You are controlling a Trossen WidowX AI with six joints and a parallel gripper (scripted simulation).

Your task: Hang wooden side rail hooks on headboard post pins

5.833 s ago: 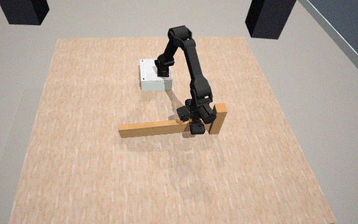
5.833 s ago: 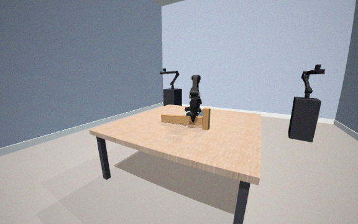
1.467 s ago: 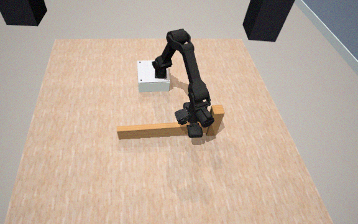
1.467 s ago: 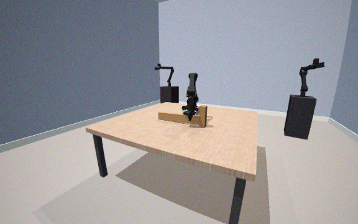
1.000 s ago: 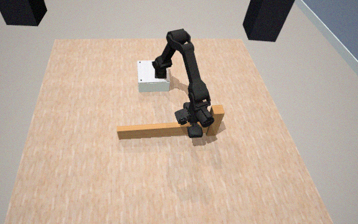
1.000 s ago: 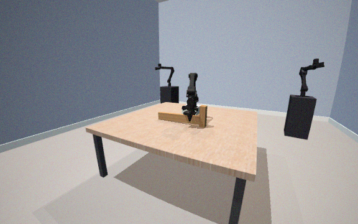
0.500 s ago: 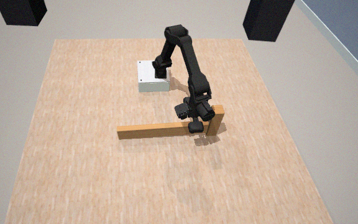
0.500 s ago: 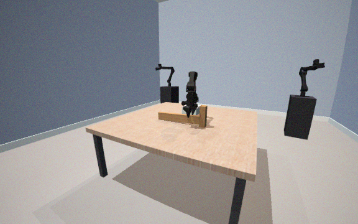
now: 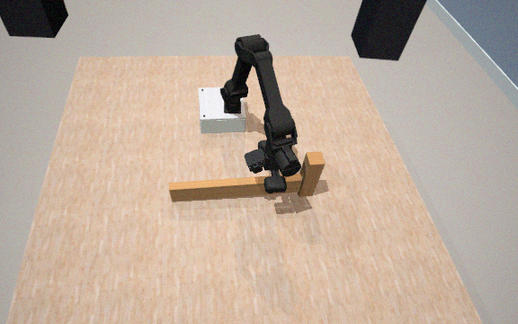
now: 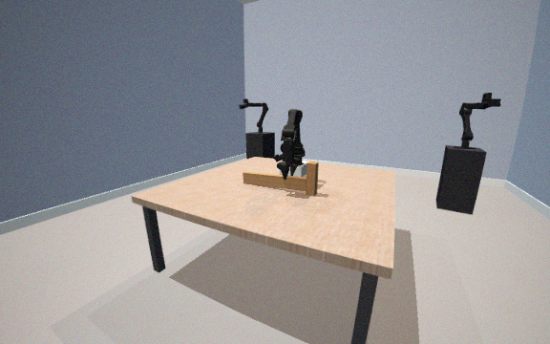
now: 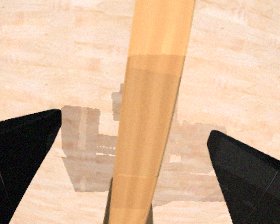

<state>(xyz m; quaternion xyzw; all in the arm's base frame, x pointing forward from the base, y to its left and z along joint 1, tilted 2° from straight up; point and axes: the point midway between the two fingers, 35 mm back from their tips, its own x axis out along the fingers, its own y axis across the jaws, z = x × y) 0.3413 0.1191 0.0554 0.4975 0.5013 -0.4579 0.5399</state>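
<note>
The end effector (image 9: 276, 184) (image 10: 288, 175) (image 11: 136, 127) points downward, spread wide; the rail (image 9: 216, 188) (image 10: 272, 181) (image 11: 148, 105) (wooden) lies below, ungripped; the arm (image 9: 273, 85) (image 10: 292, 126) arches.

Steel hooks and slot pins: not resolvable in any view. Top view: black gripper (image 9: 275, 184) (image 10: 288, 176) (image 11: 136, 127) covers part of the long wooden rail (image 9: 216, 189) (image 10: 272, 181) (image 11: 151, 100) near the upright wooden post (image 9: 313, 175) (image 10: 311, 179). Wrist view: rail cut off at upper and lower edges; both fingers cropped. Exterior view: fingertips too small to detail.
</note>
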